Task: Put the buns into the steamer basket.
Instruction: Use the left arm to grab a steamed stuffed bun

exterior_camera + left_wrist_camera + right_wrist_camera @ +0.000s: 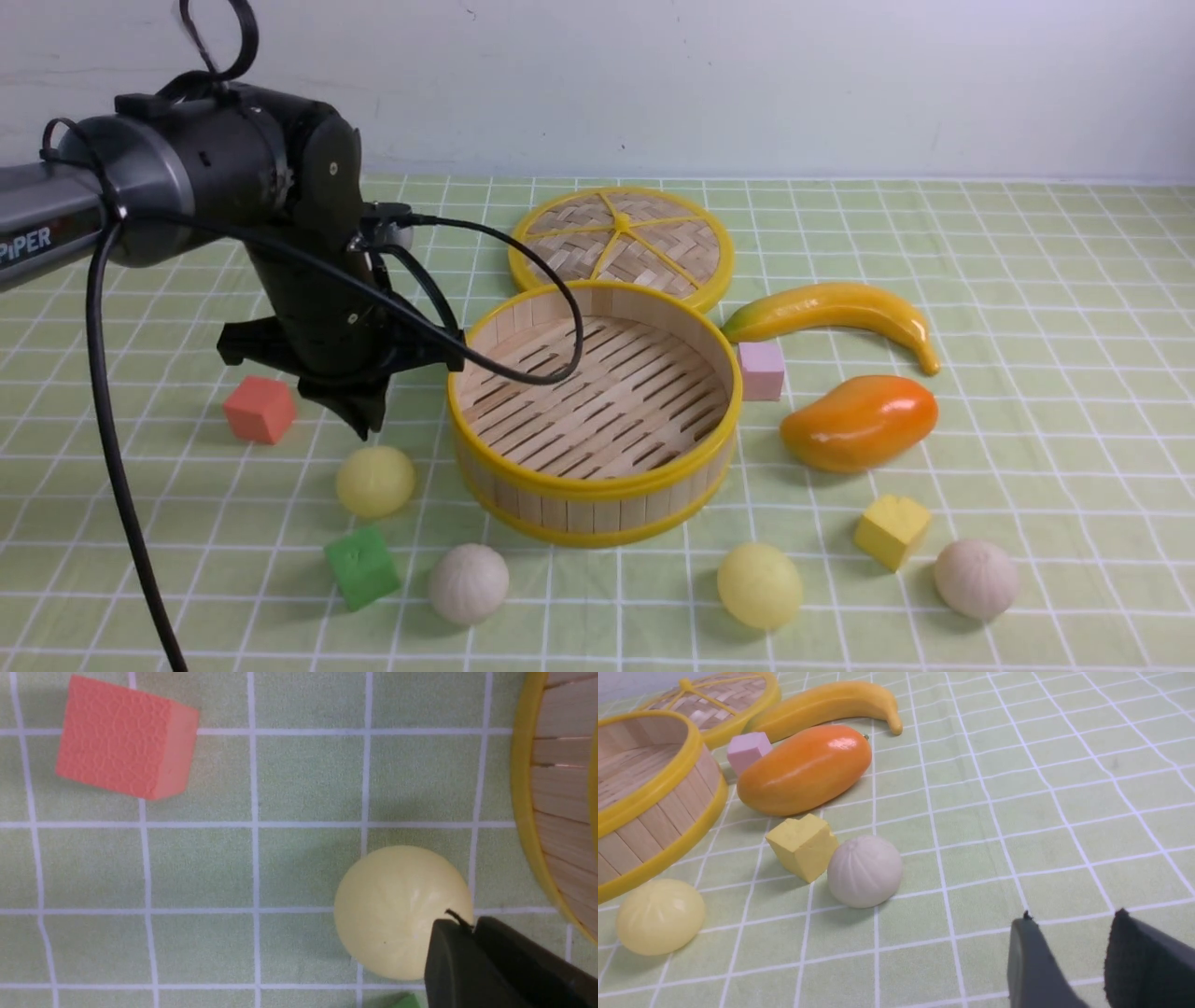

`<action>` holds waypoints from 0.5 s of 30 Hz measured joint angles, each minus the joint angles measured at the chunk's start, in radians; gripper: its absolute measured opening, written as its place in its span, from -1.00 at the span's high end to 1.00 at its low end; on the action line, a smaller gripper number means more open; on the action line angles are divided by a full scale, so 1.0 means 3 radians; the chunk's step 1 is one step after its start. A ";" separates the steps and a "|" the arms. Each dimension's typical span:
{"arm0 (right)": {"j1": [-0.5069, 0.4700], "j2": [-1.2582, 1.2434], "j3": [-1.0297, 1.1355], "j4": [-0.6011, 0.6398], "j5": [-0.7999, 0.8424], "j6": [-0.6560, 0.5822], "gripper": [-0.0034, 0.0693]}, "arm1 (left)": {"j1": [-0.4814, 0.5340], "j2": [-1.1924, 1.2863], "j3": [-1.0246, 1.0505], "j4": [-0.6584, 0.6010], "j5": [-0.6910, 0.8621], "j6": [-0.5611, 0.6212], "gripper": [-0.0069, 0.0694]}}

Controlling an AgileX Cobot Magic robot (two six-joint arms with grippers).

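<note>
At the frame's far left the left arm (187, 177) carries the lettering "PiPER". The left jaws, pressed nearly together and empty, point down just above a pale yellow bun (375, 481), apparently lining up a grasp. An off-white bun (468, 583) lies lower. At centre the steamer basket (597, 485) stands empty, its lid (621, 238) set behind so it can be loaded. All 4 buns are outside it. Rightward on the surface (1027, 373) lie a second yellow bun (759, 585) and a second off-white bun (977, 579). The right jaws stand parted, holding nothing.
</note>
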 joint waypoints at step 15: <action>0.0000 0.0000 0.0000 0.0000 0.0000 0.0000 0.25 | 0.0000 0.0346 0.0000 -0.0025 0.0078 0.0098 0.00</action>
